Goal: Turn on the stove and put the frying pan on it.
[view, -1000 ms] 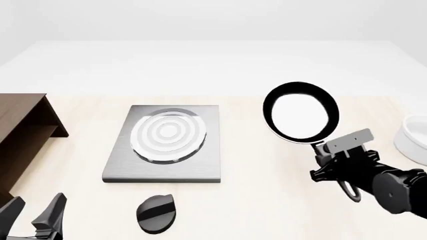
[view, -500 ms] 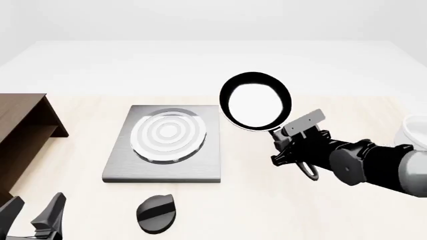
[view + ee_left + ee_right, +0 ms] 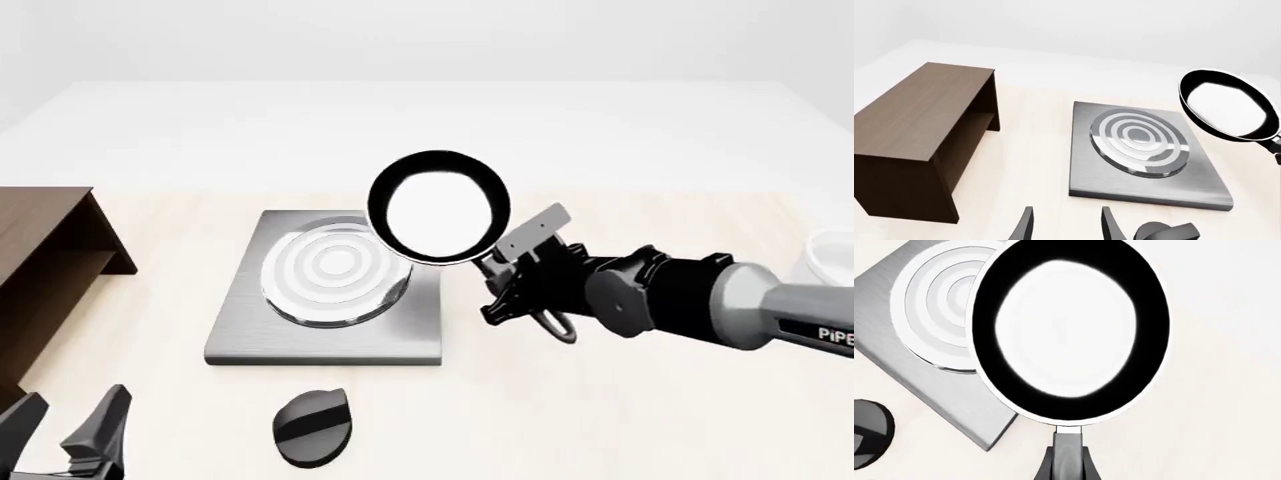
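Note:
The frying pan (image 3: pixel 441 207) is black and glossy, held in the air by its handle. My right gripper (image 3: pixel 518 283) is shut on that handle. The pan hangs over the right edge of the grey stove plate (image 3: pixel 334 340), partly in front of the ringed burner (image 3: pixel 320 270). In the right wrist view the pan (image 3: pixel 1071 330) covers part of the burner (image 3: pixel 931 315). The black knob (image 3: pixel 314 425) lies on the table in front of the plate. My left gripper (image 3: pixel 64 428) is open and empty at the near left, short of the knob (image 3: pixel 1167 232).
A dark brown wooden cabinet (image 3: pixel 47 260) stands at the left edge of the table, left of the stove (image 3: pixel 1147 192). A white bowl (image 3: pixel 834 255) sits at the far right edge.
My right gripper has carried the pan leftward, from the right part of the table to over the stove's right edge. The left arm has not moved.

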